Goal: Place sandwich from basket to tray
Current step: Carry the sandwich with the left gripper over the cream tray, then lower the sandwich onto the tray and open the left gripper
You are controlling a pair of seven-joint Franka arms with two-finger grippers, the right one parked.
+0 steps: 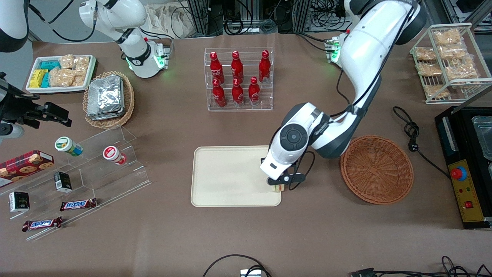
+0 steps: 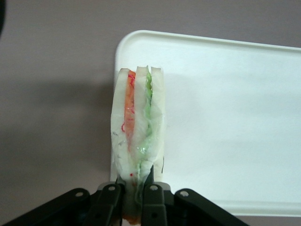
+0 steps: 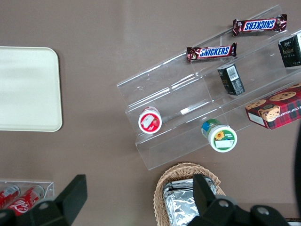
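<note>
A: What lies nearest the wrist camera?

B: The left arm's black two-finger gripper point(image 2: 137, 195), its fingers closed on one end of the small triangular sandwich point(image 2: 138, 136) of pale bread with orange and green filling, in clear wrap.

A: Where does the sandwich sit?

B: It hangs over the large flat cream-beige plastic tray point(image 1: 230, 177), at the tray's corner nearest the front camera, on the edge toward the working arm's end of the brown table point(image 1: 307, 238). Part of it appears to overlap the rim. Whether it touches the tray cannot be told.

A: Why is it held by its end?

B: Probably so the layers stay on edge and the wedge can be lowered without crushing the bread.

A: And the round reddish-brown woven wicker basket point(image 1: 376, 169)?

B: It holds nothing and sits just beside that same tray edge, toward the working arm's end, so the carry is short. Release seems to be the remaining step.

A: Any risk?

B: Let go this close to the rim, the wedge might tip onto the table.
</note>
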